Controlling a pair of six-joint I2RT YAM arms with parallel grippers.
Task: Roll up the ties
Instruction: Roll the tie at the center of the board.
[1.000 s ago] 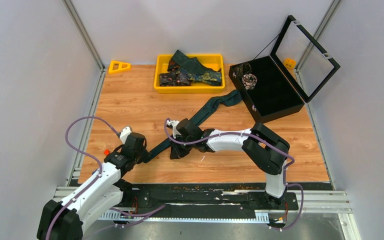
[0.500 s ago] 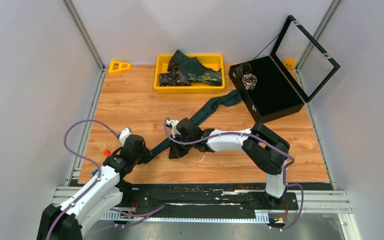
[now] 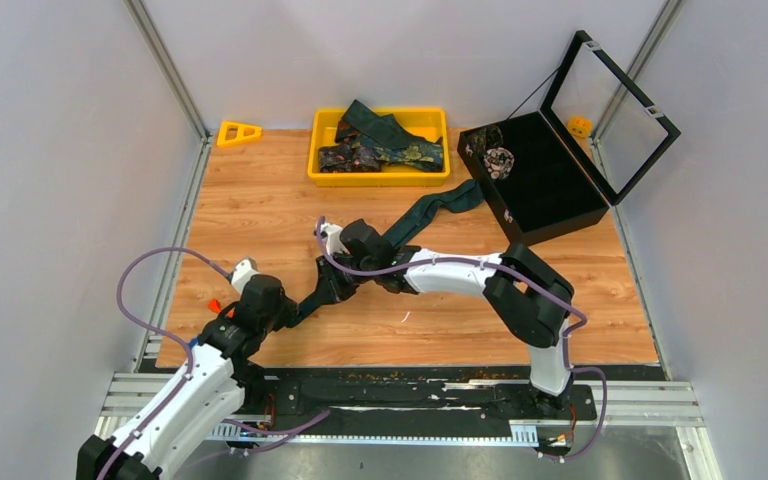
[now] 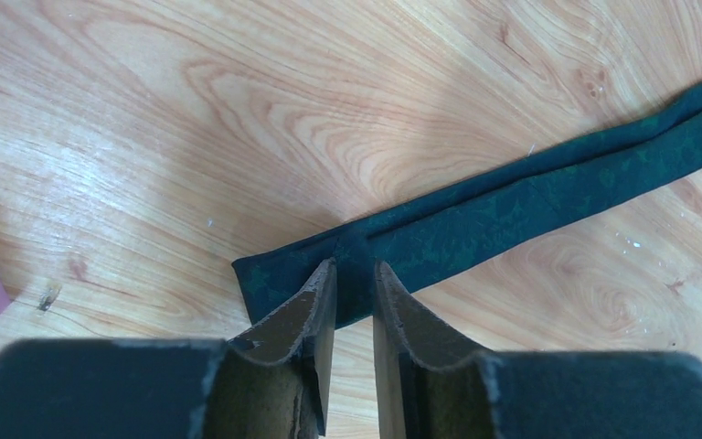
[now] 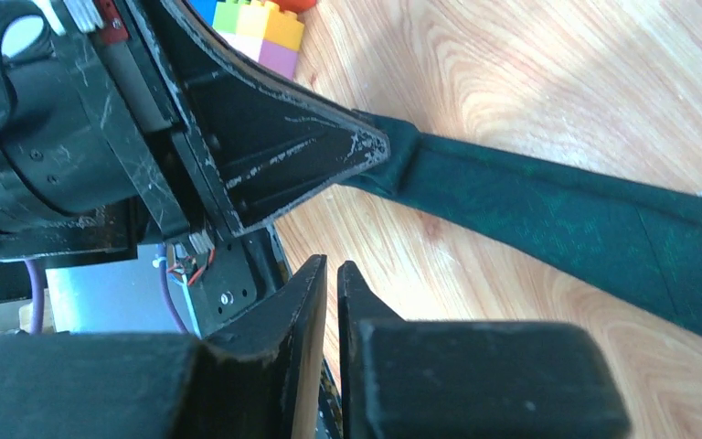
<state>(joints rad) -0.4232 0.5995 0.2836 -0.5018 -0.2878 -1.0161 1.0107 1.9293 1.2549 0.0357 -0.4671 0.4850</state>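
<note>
1. Locate the tie [image 3: 415,222]. It is the dark teal strip lying flat on the counter [image 3: 260,210]. It runs diagonally from the lower left of centre in the top view up to the front edge of the case [image 3: 550,200]. Its wider end lies near the case and its narrow end points to the lower left.

2. Check the left gripper [image 4: 355,274]. In its wrist view the jaws stand a narrow gap apart, with the fingertips at the narrow end of the tie. The fabric lies flat and shows through the gap. Nothing is visibly clamped.

3. Check the right gripper [image 5: 331,270]. Its jaws are parted by no more than a slit and they hold nothing. In its wrist view the tips sit just beside the tie, below its lower edge, and close to the left gripper. In the top view you find it at centre left, above the lower stretch of the tie.

4. Note the other ties [image 3: 380,140]. They lie heaped in the yellow tray [image 3: 320,150] at the upper centre. A patterned roll [image 3: 498,158] sits in the upper left corner of the open case.
</note>
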